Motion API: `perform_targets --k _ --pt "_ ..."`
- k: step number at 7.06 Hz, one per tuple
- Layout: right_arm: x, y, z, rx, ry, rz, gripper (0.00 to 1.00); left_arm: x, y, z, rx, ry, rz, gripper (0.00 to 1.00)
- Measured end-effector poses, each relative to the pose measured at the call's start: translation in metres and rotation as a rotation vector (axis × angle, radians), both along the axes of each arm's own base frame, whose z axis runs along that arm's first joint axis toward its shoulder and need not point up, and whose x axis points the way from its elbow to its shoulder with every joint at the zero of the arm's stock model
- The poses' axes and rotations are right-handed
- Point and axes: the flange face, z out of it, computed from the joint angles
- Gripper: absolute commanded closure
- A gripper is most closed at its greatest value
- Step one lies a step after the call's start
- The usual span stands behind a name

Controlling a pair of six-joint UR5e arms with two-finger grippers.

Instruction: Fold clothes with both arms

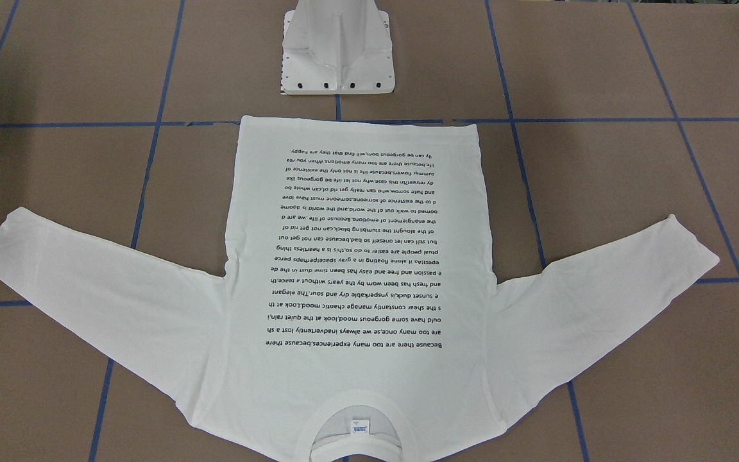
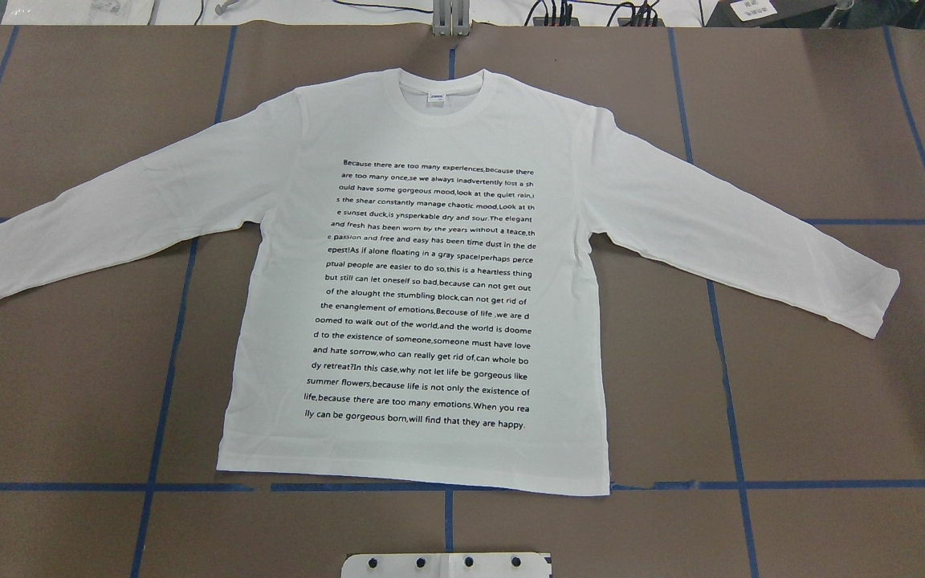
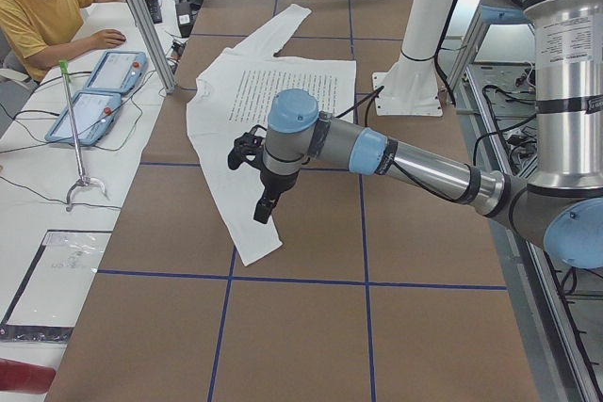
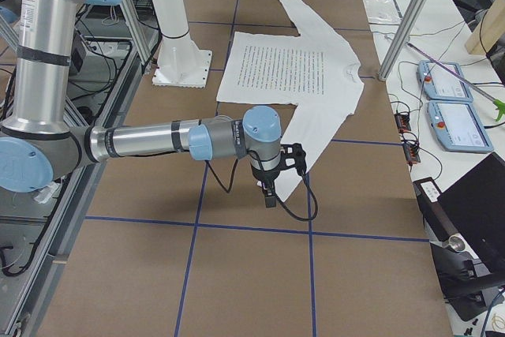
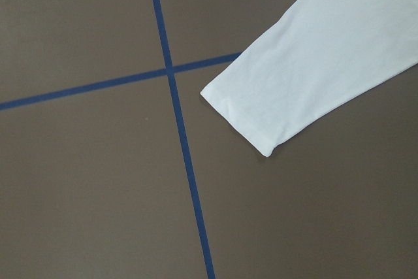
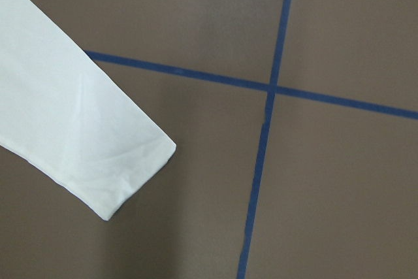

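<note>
Brown cardboard sheeting covered the one table (image 2: 832,385), divided into rectangles by lines of blue tape (image 2: 165,353). One white long-sleeved T-shirt (image 2: 430,265) lay flat on it near the middle, print side up. Its one block of small black printed text (image 2: 430,297) filled the chest, and its ribbed round collar (image 2: 446,100) with one small neck label (image 2: 437,97) pointed away from the robot. Its hem lay near the one white metal pedestal (image 1: 337,58).

Both sleeves were spread outward. The cuff on the robot's left (image 5: 261,115) lay just short of a tape crossing, and the cuff on the robot's right (image 6: 111,161) lay beside another.

Two silver-grey tubular robot arms with light blue joint caps reached over the table. The left arm (image 3: 415,162) held its black fingered left gripper (image 3: 263,206) pointing down over the left sleeve. The right arm (image 4: 150,141) held its black right gripper (image 4: 270,193) near the right cuff. Both grippers held nothing, but how far the fingers of either were spread cannot be told.

Beyond the far edge stood a white bench with two blue-edged flat handheld screens (image 3: 118,71). One person in a yellow shirt (image 3: 42,11) was seated there.
</note>
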Motion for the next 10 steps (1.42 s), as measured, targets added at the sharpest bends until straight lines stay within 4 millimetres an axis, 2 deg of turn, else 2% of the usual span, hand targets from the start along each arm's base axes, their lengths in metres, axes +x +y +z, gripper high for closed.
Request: perform_targets --k 1,2,3,4,5,6,7,8,10 --pt "-0.001 -0.012 -0.012 0.04 -0.004 0.001 0.0 -0.001 -0.01 -0.017 0.093 -0.006 -0.004 0.0" --pt "-0.001 -0.017 -0.017 0.083 -0.008 0.001 0.0 -0.002 -0.017 -0.021 0.155 -0.008 -0.006 0.0" --pt "-0.002 -0.016 -0.017 0.131 -0.013 0.006 0.0 -0.002 -0.02 -0.018 0.19 -0.007 -0.005 0.0" --pt "-0.012 -0.016 -0.015 0.147 -0.026 0.032 0.0 -0.002 -0.02 -0.015 0.205 -0.006 -0.004 0.0" --pt "-0.036 -0.018 -0.014 0.121 -0.036 0.083 0.0 -0.002 -0.02 -0.014 0.21 -0.005 -0.003 0.0" --pt "-0.072 -0.022 -0.01 0.095 -0.037 0.149 0.0 -0.002 -0.02 -0.013 0.212 -0.004 -0.003 0.0" --pt "-0.112 -0.025 0.006 0.086 -0.049 0.216 0.02 -0.002 -0.019 -0.014 0.214 -0.004 -0.003 0.0" --pt "-0.141 -0.024 0.032 0.093 -0.076 0.262 0.05 -0.002 -0.019 -0.015 0.216 -0.004 -0.003 0.0" --pt "-0.167 -0.017 0.078 0.095 -0.111 0.293 0.08 -0.002 -0.018 -0.016 0.219 -0.004 -0.003 0.0"
